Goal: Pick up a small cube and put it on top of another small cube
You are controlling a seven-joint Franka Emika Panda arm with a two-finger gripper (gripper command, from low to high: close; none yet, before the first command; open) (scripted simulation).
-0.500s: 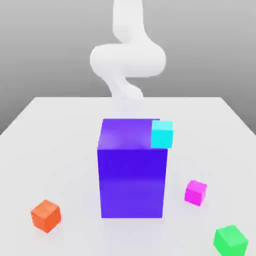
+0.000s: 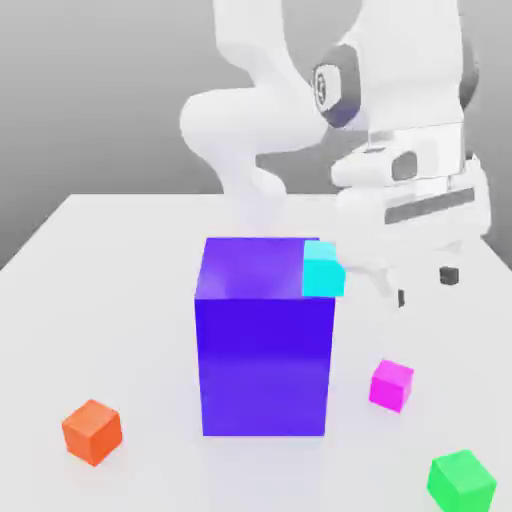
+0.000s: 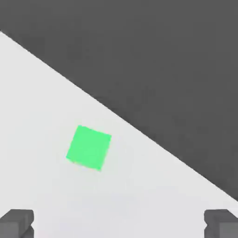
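At the lower right of the exterior view, nearest the camera, a small bright green plain cube [image 2: 461, 479] sat on the pale grey bench [image 2: 120, 300]. At the lower left lay a small orange plain cube [image 2: 92, 431], well apart from the rest. Farther back, right of centre, the small bright magenta cube [image 2: 391, 384] rested on the bench near the lower right corner of a big blue-purple block [image 2: 264, 340], apart from it and untouched. The block stood upright in the middle of the frame, and a small cyan cube [image 2: 323, 269] showed at its upper right corner; whether that cube sat on the block or behind it could not be told. Beyond, in the upper right, the white arm [image 2: 400, 90] hung over the bench with its claw [image 2: 424, 285] spread wide, nothing between its dark fingertips [image 2: 449, 275], above and behind the magenta cube. In the hand view the green cube [image 3: 89, 147] lay on the bench [image 3: 37, 93] near the frame's centre, and the two dark fingertips [image 3: 16, 222] sat far apart at the bottom corners.
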